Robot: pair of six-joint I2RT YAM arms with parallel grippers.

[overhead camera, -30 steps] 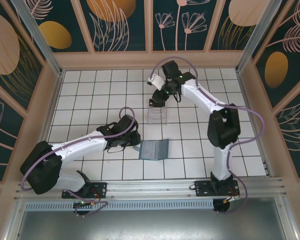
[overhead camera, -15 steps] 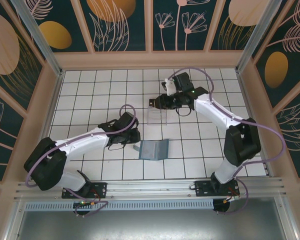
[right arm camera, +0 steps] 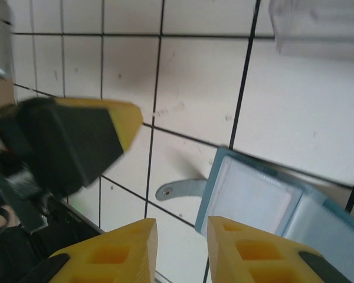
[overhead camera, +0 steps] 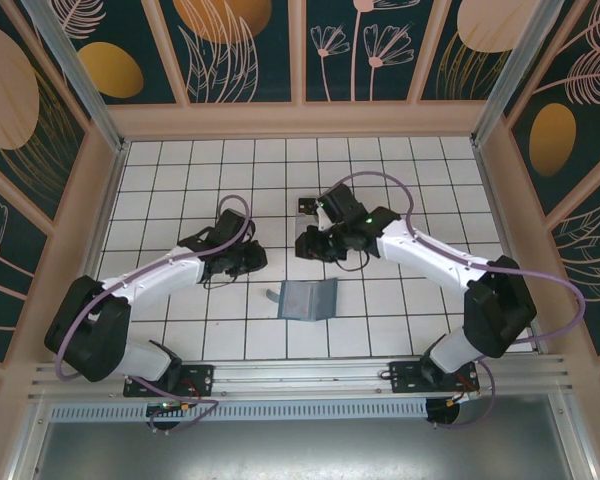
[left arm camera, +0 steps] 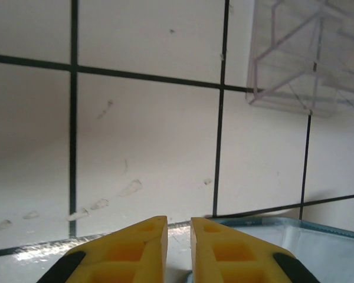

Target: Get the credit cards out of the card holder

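Observation:
The card holder (overhead camera: 308,300) is a slate-blue wallet lying open on the tiled floor, its strap tab (right arm camera: 180,190) pointing left. A pale panel shows in its pocket (right arm camera: 253,203); I cannot tell whether that is one of the credit cards. A small dark flat piece (overhead camera: 308,205), maybe the dark card, lies at the far edge of the clear tray. My right gripper (overhead camera: 315,248) (right arm camera: 182,223) hovers just behind the wallet's left end, open and empty. My left gripper (overhead camera: 260,260) (left arm camera: 179,223) sits left of the wallet (left arm camera: 307,242), jaws a narrow gap apart with nothing between.
A clear plastic tray (left arm camera: 310,59) stands one tile behind the wallet, partly under my right arm (overhead camera: 420,250). The left gripper's finger (right arm camera: 88,138) shows close by in the right wrist view. Wooden walls (overhead camera: 300,118) ring the white tiled floor.
My right gripper swung from the far side of the tray toward me, to just behind the wallet, with its jaws narrowing. My left gripper drew back and to the left, off the wallet's left edge.

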